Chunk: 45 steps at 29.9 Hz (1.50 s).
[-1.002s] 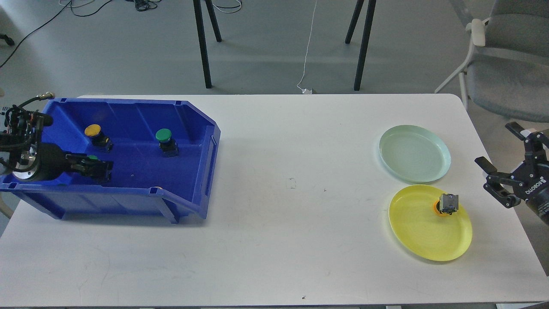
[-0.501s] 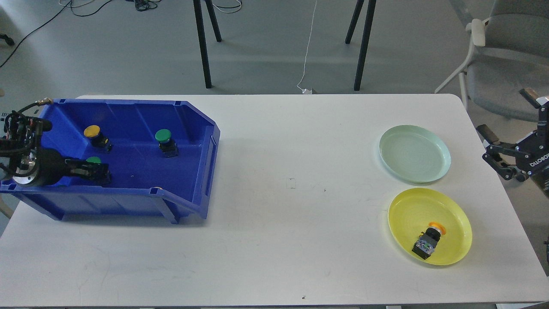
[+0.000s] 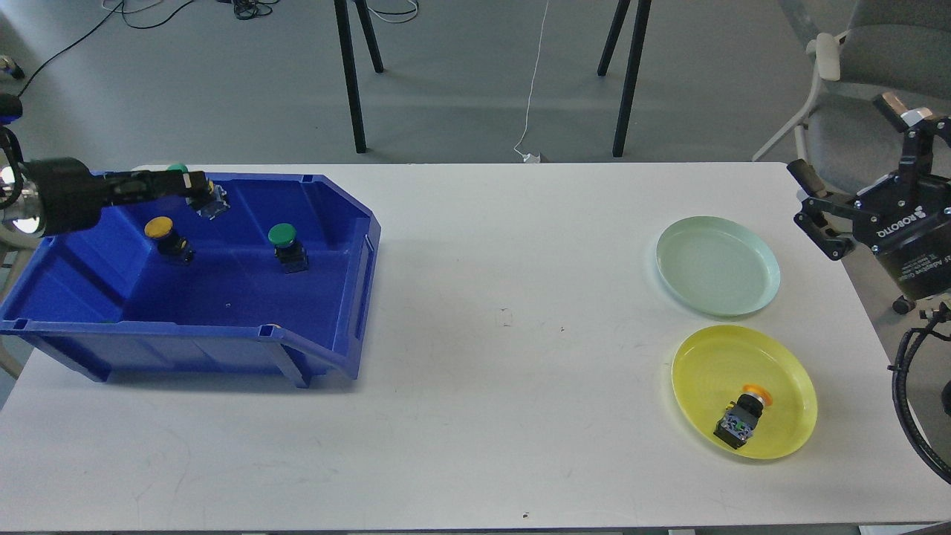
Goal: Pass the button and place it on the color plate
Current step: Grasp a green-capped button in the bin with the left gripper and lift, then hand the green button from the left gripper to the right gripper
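My left gripper (image 3: 189, 186) is shut on a green-capped button (image 3: 208, 200) and holds it raised above the back of the blue bin (image 3: 327, 297). A yellow button (image 3: 167, 236) and another green button (image 3: 286, 245) stand inside the bin. At the right, a yellow plate (image 3: 713, 371) holds a yellow-orange button (image 3: 743, 416) lying on its side. A pale green plate (image 3: 717, 264) lies bare behind it. My right gripper (image 3: 847, 167) is open and empty, raised off the table's right edge, beyond the green plate.
A grey chair (image 3: 884, 89) stands behind the right arm. Black stand legs (image 3: 356, 74) rise beyond the table's far edge. A white cable (image 3: 531, 111) hangs to the floor there. The white table (image 3: 505, 334) stretches between the bin and the plates.
My left gripper has lifted the green button out of the bin floor, up and back. My right gripper has risen toward the back and slightly left.
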Motion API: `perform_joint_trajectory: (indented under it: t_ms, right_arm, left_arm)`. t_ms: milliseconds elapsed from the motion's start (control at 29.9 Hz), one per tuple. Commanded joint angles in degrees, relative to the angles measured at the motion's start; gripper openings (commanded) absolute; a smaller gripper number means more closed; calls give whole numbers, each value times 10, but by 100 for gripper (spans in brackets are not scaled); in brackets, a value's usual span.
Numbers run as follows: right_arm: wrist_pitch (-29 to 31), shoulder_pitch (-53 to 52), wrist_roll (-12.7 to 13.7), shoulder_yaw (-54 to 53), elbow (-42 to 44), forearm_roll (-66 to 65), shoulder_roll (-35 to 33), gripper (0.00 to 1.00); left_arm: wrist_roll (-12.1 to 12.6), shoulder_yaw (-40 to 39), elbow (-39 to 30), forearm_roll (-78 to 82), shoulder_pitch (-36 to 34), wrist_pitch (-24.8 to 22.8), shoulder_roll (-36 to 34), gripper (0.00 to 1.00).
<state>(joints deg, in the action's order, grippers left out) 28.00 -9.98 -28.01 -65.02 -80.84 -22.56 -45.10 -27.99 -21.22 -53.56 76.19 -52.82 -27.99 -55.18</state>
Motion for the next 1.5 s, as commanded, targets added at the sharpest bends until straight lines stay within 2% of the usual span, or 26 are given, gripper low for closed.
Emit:
perform_joint_trajectory:
  t_ms: [0, 100, 200, 367, 568, 835, 1470]
  right_arm:
    - [0, -70, 0, 50, 7, -2, 36, 99]
    - [0, -125, 0, 106, 15, -4, 71, 99]
    - [-11, -182, 0, 167, 42, -18, 117, 99]
    - [-38, -249, 0, 248, 114, -48, 197, 99]
    - [-38, -253, 0, 268, 128, -49, 260, 99]
    - [-38, -257, 0, 290, 155, -50, 322, 99]
    - [-34, -258, 0, 321, 155, -50, 325, 99]
  left_arm:
    - [0, -30, -65, -124, -4, 0, -5, 12]
    - [0, -49, -122, -217, 0, 0, 7, 12]
    - [0, -48, -157, -325, 7, 0, 50, 12]
    - [0, -50, -151, -382, 48, 0, 158, 12]
    - [0, -46, -138, -378, 91, 0, 239, 13]
    - [0, -43, -132, -377, 110, 3, 266, 13]
    - [0, -44, -124, -377, 117, 8, 283, 13]
